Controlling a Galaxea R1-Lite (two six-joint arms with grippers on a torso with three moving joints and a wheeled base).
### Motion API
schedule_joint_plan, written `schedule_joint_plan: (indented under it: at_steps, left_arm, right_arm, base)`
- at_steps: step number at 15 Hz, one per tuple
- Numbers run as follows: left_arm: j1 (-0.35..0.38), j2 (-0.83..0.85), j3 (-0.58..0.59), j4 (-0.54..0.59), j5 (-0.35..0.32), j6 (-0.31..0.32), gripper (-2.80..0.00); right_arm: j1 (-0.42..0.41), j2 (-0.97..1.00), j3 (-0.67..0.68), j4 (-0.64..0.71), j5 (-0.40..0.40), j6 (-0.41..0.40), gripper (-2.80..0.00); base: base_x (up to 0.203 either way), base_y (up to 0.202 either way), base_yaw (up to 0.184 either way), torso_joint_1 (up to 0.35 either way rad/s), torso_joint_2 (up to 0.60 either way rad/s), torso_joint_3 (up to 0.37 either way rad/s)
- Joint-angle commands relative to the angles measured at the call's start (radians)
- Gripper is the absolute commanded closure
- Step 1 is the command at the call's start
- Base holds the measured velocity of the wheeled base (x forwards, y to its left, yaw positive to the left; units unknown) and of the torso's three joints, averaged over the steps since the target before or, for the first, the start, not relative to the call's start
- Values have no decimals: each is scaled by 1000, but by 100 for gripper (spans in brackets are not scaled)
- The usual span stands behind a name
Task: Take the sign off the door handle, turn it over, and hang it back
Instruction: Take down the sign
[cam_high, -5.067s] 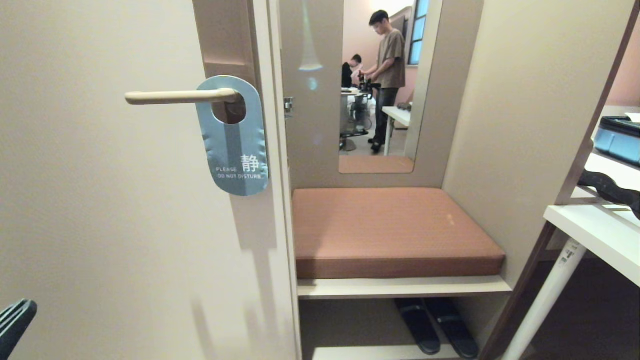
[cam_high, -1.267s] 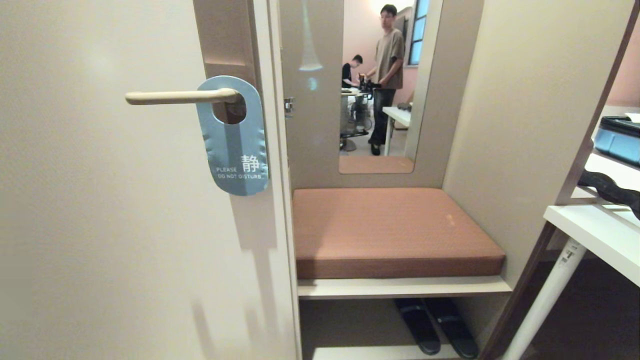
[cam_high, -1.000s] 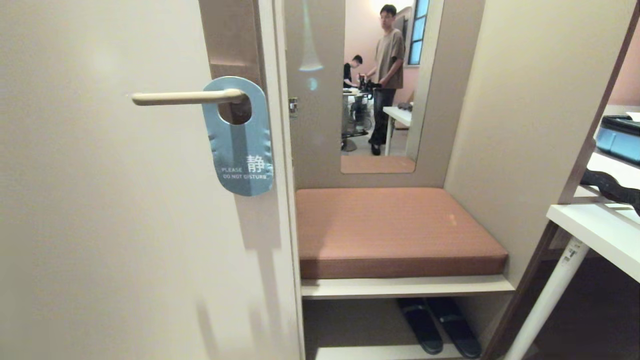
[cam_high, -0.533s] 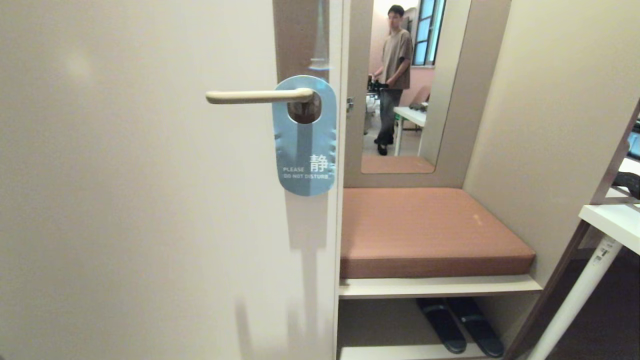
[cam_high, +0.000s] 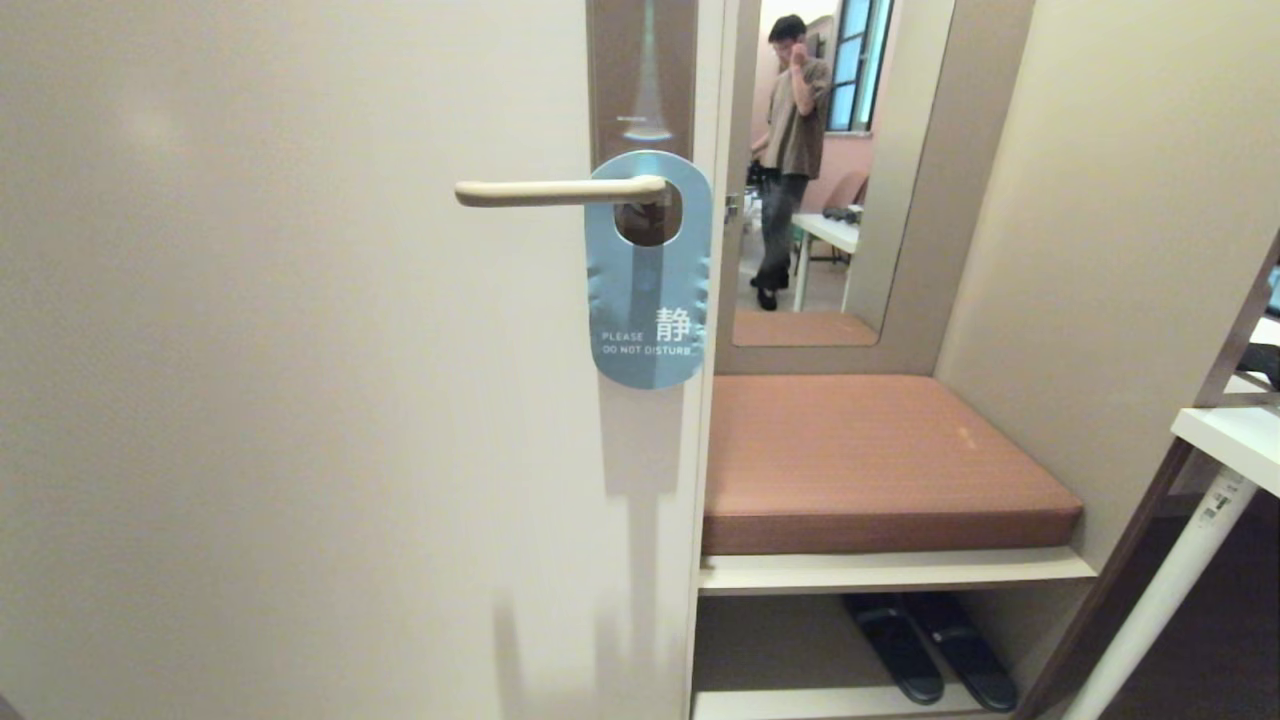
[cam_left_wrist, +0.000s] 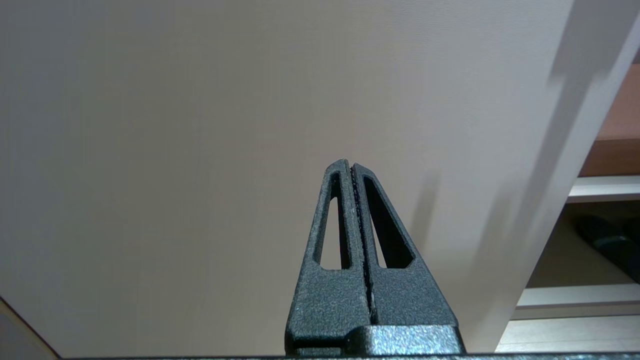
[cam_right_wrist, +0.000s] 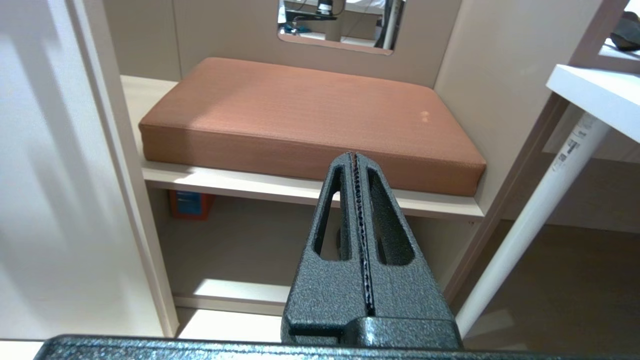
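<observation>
The fingers of the left gripper (cam_left_wrist: 352, 167) are pressed tight together and hold nothing, and they face the plain door (cam_high: 300, 400) low down. The fingers of the right gripper (cam_right_wrist: 355, 156) are shut and hold nothing too, and they point at the brown cushion (cam_right_wrist: 310, 115). Neither arm shows in the head view.

The sign (cam_high: 650, 290) hangs on the door handle (cam_high: 555, 191), with the handle poking through its hole. Its blue side faces out and says "PLEASE DO NOT DISTURB". The work on the sign is done, I think. To do the first step well, a gripper had to open, pinch the bottom edge of the sign below the handle, then slide it along the handle to the free end, away from the brown plate (cam_high: 640, 70). It had to pull gently so the card did not bend or tear.

Beside the door handle, past the door's edge, is a nook. The cushion lies on its shelf (cam_high: 890, 570). Under that shelf sit two dark slippers (cam_high: 930, 660). A person (cam_high: 790, 150) shows in the mirror above the cushion
</observation>
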Motion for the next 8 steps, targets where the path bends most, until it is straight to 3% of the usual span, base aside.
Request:
schedule_joint_plan:
  at_steps: [1,8]
  left_arm:
    - [0,0,0,1,2,-4,0]
    - [0,0,0,2,9,-5,0]
  right_arm:
    - [0,0,0,0,0,-1,0]
    - [0,0,0,0,0,-1,0]
  base:
    - [0,0,0,0,0,0]
    - [0,0,0,0,0,0]
